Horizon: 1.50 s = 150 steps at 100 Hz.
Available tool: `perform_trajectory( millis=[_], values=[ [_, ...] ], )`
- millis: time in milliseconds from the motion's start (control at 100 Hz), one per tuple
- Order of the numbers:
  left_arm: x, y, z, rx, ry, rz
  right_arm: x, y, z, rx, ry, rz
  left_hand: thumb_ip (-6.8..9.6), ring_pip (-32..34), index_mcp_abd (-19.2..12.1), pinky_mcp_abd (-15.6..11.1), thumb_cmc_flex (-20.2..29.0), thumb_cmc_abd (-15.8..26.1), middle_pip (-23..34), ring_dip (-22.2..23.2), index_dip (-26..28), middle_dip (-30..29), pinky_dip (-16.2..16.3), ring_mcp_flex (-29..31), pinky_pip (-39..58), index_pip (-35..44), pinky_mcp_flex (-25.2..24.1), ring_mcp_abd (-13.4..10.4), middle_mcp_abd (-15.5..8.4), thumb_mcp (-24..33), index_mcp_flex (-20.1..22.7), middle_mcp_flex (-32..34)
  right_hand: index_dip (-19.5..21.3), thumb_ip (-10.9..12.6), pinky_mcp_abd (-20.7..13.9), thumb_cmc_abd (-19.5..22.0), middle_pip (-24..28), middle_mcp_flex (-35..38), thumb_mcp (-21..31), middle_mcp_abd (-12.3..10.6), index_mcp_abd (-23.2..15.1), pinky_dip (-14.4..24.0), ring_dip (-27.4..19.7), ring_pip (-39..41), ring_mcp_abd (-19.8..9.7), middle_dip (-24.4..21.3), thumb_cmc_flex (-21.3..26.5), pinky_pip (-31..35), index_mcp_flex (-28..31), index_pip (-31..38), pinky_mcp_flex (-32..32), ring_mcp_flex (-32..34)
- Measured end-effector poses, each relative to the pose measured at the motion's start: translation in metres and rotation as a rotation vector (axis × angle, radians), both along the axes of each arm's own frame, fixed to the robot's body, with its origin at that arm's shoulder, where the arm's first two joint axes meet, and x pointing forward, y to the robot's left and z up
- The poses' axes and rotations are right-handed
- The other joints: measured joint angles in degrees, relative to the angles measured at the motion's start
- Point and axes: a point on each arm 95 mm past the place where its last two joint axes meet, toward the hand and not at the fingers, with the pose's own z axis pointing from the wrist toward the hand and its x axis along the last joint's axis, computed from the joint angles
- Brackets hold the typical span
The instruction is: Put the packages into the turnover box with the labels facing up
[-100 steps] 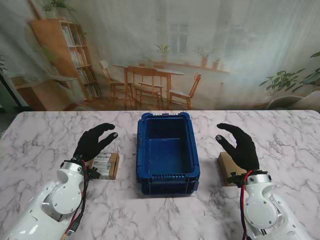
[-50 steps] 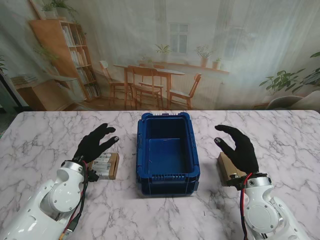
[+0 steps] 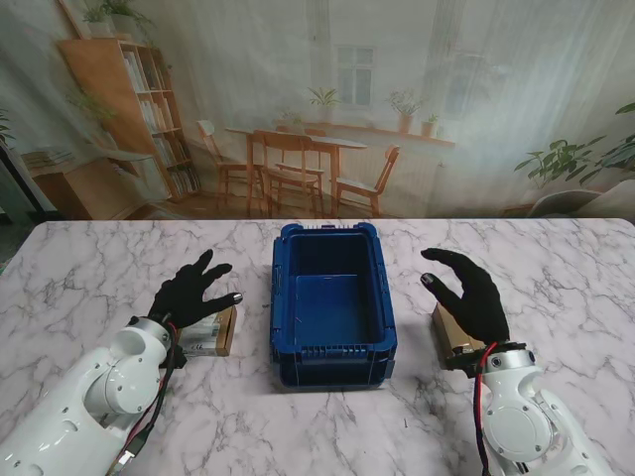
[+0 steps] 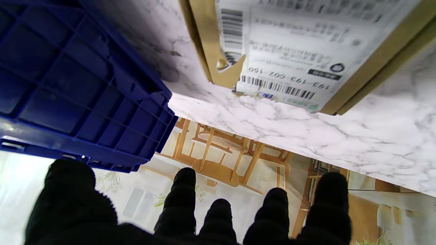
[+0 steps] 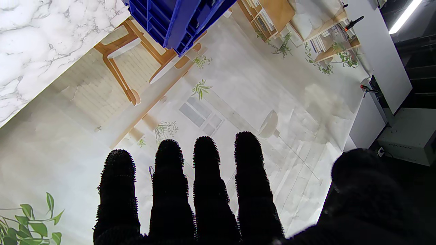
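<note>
Both hands have shifted a little since a second ago: the left hand [image 3: 190, 290] has sunk lower over its package, fingers spreading flatter, while the right hand [image 3: 468, 296] has eased slightly toward the box. Neither holds anything; the left hand's fingers are splayed wide over the left package [image 3: 208, 332], and the right hand's four fingers are held side by side with the thumb set well apart, above the right package [image 3: 448, 332].

As for progress, nothing is done yet, by my reading. The blue turnover box [image 3: 385, 327] sits between the two arms with nothing inside it, and both packages lie on the marble table [image 3: 79, 268], one on each side of the box. Both grasps, any turning over and both placements remain.

The stand view shows the whole layout and a white label on the left package, but the right package is mostly hidden under the hand, so I cannot tell whether its label faces up. The left wrist view brings that label [image 4: 289, 51] close: barcodes and print, clearly facing up, with the box's ribbed wall [image 4: 75, 92] just beside. The right wrist view shows only fingers [image 5: 207, 190], a corner of the box and the backdrop; its package is out of sight.
</note>
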Motion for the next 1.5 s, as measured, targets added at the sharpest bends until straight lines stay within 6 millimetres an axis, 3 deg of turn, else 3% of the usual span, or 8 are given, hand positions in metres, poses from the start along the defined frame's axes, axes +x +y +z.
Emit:
perform_trajectory(
  millis=[170, 610, 710, 790, 920, 1150, 1330, 1500],
  values=[
    [0.002, 0.0, -0.004, 0.031, 0.033, 0.0, 0.0, 0.002, 0.002, 0.003, 0.001, 0.0, 0.0, -0.15, -0.54, 0.0, -0.27, -0.86, 0.0, -0.09, -1.29, -0.01, -0.76, -0.53, 0.97, -0.88, -0.46, -1.43, 0.0, 0.0, -0.76, 0.0, 0.0, 0.0, 0.0, 0.0, 0.0, 0.0, 0.0, 0.0, 0.0, 0.0, 0.0, 0.0, 0.0, 0.0, 0.0, 0.0, 0.0, 0.0, 0.0, 0.0],
    [0.01, 0.002, -0.019, 0.095, 0.097, 0.048, 0.0, 0.003, 0.004, 0.005, 0.0, -0.003, -0.01, -0.12, -0.77, 1.33, -1.44, -2.8, 0.0, 1.15, -3.53, -0.02, 0.67, -0.35, 12.87, -1.86, 2.67, -1.5, -0.12, -0.08, -2.74, 0.0, 0.0, 0.0, 0.03, 0.0, 0.0, 0.0, 0.0, 0.0, 0.0, 0.0, 0.0, 0.0, 0.0, 0.0, 0.0, 0.0, 0.0, 0.0, 0.0, 0.0],
    [0.012, 0.003, -0.021, 0.096, 0.108, 0.054, 0.0, 0.004, 0.004, 0.007, 0.002, -0.005, -0.01, 1.39, -0.77, 1.34, -1.44, -3.32, 0.03, 2.22, -3.55, 0.09, 1.15, 0.94, 13.62, -1.93, 3.04, -1.41, 1.1, -0.07, -2.74, 0.0, 0.0, 0.0, 0.04, 0.0, 0.0, 0.0, 0.0, 0.0, 0.0, 0.0, 0.0, 0.0, 0.0, 0.0, 0.0, 0.0, 0.0, 0.0, 0.0, 0.0],
    [0.014, 0.003, -0.024, 0.106, 0.122, 0.059, 0.0, 0.004, 0.004, 0.007, 0.005, -0.005, -0.01, 1.54, 0.31, 1.34, -1.45, -3.32, 0.81, 4.04, -3.32, 6.29, 1.2, 1.96, 15.0, -1.38, 3.43, -1.11, 3.0, -0.07, -2.74, 0.0, 0.0, 0.0, 0.05, 0.0, 0.0, 0.0, 0.0, 0.0, 0.0, 0.0, 0.0, 0.0, 0.0, 0.0, 0.0, 0.0, 0.0, 0.0, 0.0, 0.0],
    [0.017, 0.002, -0.028, 0.125, 0.136, 0.06, 0.0, 0.006, 0.003, 0.009, 0.011, -0.005, -0.01, 3.55, 1.64, 1.33, -1.44, -3.85, 3.1, 8.36, 1.7, 15.06, 1.94, 3.07, 17.9, 1.28, 4.13, -1.07, 4.72, -0.07, -2.75, 0.0, 0.0, 0.0, 0.06, 0.0, 0.0, 0.0, 0.0, 0.0, 0.0, 0.0, 0.0, 0.0, 0.0, 0.0, 0.0, 0.0, 0.0, 0.0, 0.0, 0.0],
    [0.019, 0.003, -0.033, 0.147, 0.171, 0.061, 0.001, 0.006, 0.003, 0.008, 0.013, -0.003, -0.01, 5.36, 1.75, 1.16, -1.45, -3.85, 3.8, 13.77, 5.9, 19.83, 4.22, 3.17, 22.79, 2.17, 5.44, -1.07, 4.77, -0.07, -2.76, 0.0, 0.0, 0.0, 0.15, 0.0, 0.0, 0.0, 0.0, 0.0, 0.0, 0.0, 0.0, 0.0, 0.0, 0.0, 0.0, 0.0, 0.0, -0.01, 0.0, 0.0],
    [0.021, 0.003, -0.036, 0.157, 0.184, 0.061, 0.001, 0.007, 0.003, 0.008, 0.013, -0.002, -0.01, 5.36, 1.75, 0.59, -1.45, -3.86, 3.76, 14.27, 6.4, 19.45, 4.88, 3.18, 24.21, 2.17, 5.95, -1.08, 4.77, -0.07, -3.4, 0.0, 0.0, 0.0, 0.3, 0.0, 0.0, 0.0, 0.0, 0.0, 0.0, 0.0, 0.0, 0.0, 0.0, 0.0, 0.0, 0.0, 0.0, -0.01, 0.0, 0.0],
    [0.02, 0.001, -0.037, 0.187, 0.191, 0.04, 0.001, 0.007, 0.003, 0.008, 0.013, -0.002, -0.01, 4.37, 1.35, 0.59, -1.45, -3.87, 2.29, 9.7, 2.98, 10.39, 4.88, 3.13, 24.21, -0.14, 5.94, -1.13, 3.63, -0.07, -3.5, 0.0, 0.0, 0.0, 0.36, 0.0, 0.0, 0.0, 0.0, 0.0, 0.0, 0.0, 0.0, 0.0, 0.0, 0.0, 0.0, 0.0, 0.0, -0.01, 0.0, 0.0]
  ],
)
